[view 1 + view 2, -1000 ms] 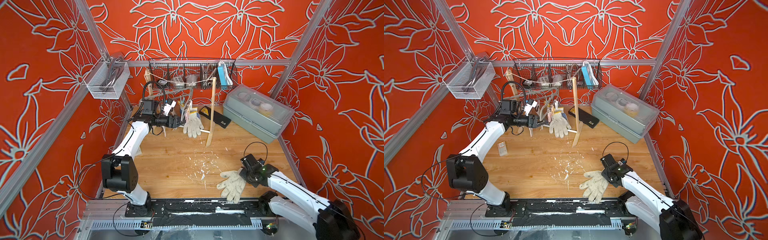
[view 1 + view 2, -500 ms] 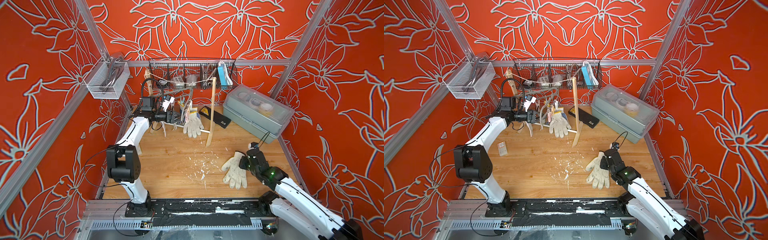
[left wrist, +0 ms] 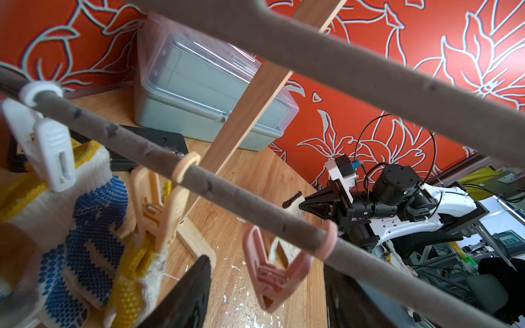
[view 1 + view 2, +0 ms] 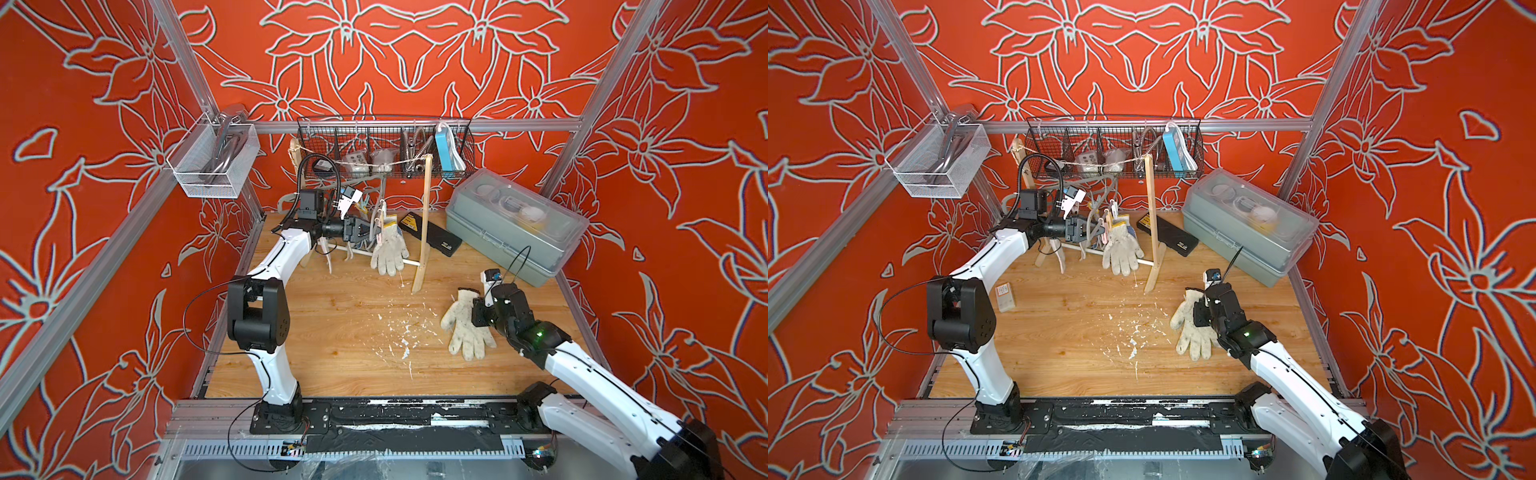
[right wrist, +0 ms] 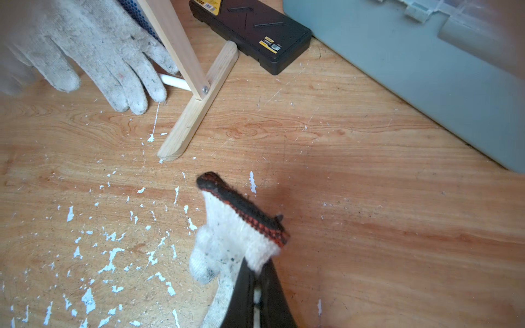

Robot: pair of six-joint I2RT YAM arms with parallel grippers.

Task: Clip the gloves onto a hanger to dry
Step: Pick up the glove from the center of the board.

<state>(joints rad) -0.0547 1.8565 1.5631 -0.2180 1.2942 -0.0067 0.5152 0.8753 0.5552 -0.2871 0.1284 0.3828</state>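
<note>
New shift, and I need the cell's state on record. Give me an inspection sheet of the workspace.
Surface: wooden table, white flakes mid-table.
Job's things: one glove held by its cuff; dotted gloves clipped on hanger; pink clip empty.
Clutter: grey box, black case, small block.
Hands: left hand open at pink clip; right hand shut on glove.
Cables: black cable arches over left wrist; thin loop beside left arm.
Surroundings: red floral walls, two wire baskets.

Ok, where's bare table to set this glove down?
Widest bare patch: table front, between arm bases and paint flecks. Another between rack foot and left arm. Crowded at the back: hung gloves, black case, grey box. A glove in the right end effector occupies the right side.
</note>
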